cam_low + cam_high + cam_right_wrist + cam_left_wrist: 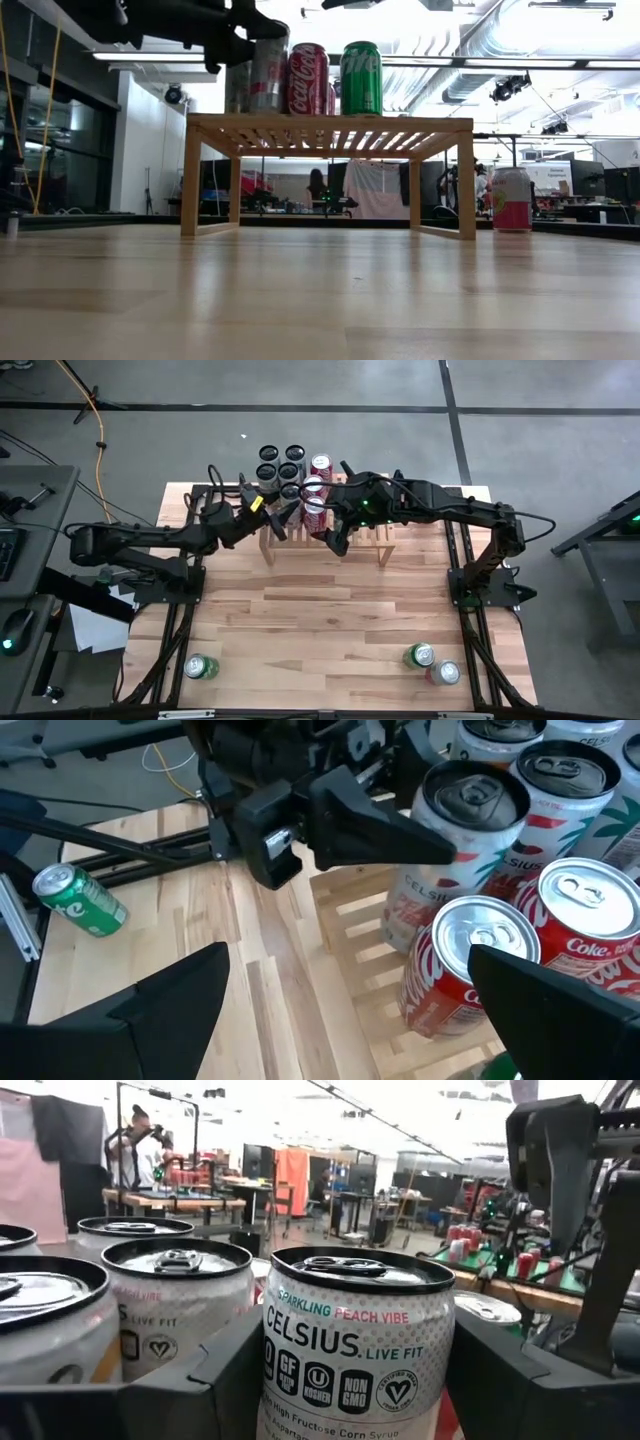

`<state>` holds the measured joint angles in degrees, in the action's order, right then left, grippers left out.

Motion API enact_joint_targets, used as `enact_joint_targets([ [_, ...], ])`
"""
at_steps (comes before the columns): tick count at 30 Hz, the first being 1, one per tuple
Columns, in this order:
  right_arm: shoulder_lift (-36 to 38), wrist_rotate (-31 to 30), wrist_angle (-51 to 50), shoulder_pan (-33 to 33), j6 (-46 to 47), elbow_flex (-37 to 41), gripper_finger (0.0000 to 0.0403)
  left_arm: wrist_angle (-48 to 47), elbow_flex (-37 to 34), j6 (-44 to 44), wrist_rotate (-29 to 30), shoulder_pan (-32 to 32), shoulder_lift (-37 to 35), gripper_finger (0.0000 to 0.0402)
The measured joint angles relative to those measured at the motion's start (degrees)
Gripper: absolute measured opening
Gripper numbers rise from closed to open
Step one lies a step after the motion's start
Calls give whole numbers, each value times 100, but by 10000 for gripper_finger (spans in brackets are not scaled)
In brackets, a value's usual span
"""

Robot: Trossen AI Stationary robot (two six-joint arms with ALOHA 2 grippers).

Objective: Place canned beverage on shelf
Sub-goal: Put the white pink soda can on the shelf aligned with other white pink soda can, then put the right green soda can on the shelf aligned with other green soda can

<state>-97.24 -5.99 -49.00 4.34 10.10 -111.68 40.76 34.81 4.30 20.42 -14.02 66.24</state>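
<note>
The light-wood slatted shelf [375,545] stands on the table near its far edge; it also shows in the low view [330,125]. Several cans stand upright on it: white Celsius cans, red Coke cans [470,970] and a green can [360,78]. My left gripper [290,510] is over the shelf's left part, shut on a white Celsius can [355,1350]. My right gripper [335,540] hovers open and empty just above the Coke cans, and it shows wide open in the right wrist view [370,1010]. My left gripper pinches the Celsius can's side wall [275,1370] between its two fingers, a little below the rim. The fingers [380,835] come in about level from the table's left side. The can stands upright among the other cans on the shelf.
Three loose cans are near the table's near edge: a green one at the left [201,667], a green one [419,655] and a pink one [444,673] at the right. The shelf's near slats [360,910] are bare. People and desks show in the room behind.
</note>
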Motion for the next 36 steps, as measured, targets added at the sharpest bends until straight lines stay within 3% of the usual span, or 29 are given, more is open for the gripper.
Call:
enact_joint_targets([
  [12,7,-1,-1,0,-10,0,397,-4,11,-399,321,11,169,233],
  [21,9,17,-1,0,-73,0,397,-46,11,-453,346,11,161,320],
  [36,14,42,42,0,-101,0,397,-8,4,-408,258,17,-330,323],
])
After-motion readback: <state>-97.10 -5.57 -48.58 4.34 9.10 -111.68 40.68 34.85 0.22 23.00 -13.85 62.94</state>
